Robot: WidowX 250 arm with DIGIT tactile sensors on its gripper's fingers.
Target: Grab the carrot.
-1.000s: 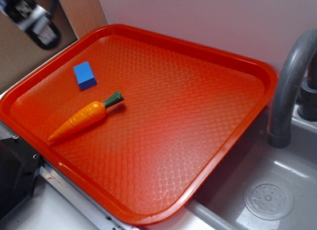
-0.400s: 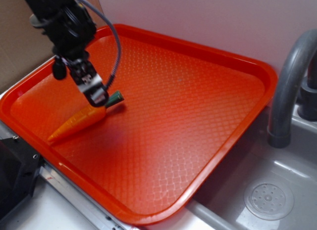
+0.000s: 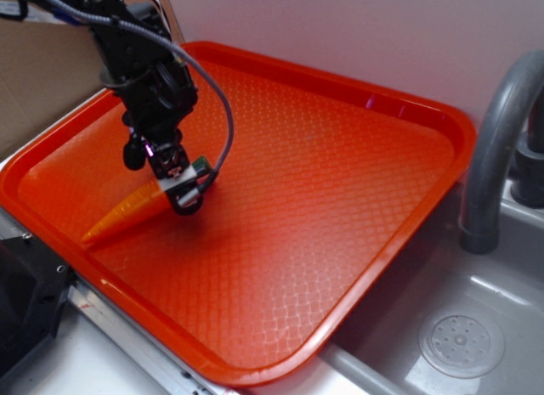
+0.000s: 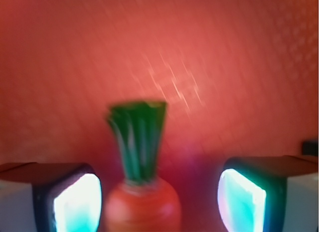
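With the end effector (image 3: 180,189) spread wide astride the carrot (image 4: 142,199) near the stem end, which lies on the tray (image 3: 255,374) by its left rim, a slip could be caused by glossy, tapered plastic w/ off-centre pads.

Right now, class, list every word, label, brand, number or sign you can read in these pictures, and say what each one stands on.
None: no readable text in either view.
The carrot, the orange tray and the grey faucet bear no writing.
The claw and arm show no label; the wrist view is blurred.
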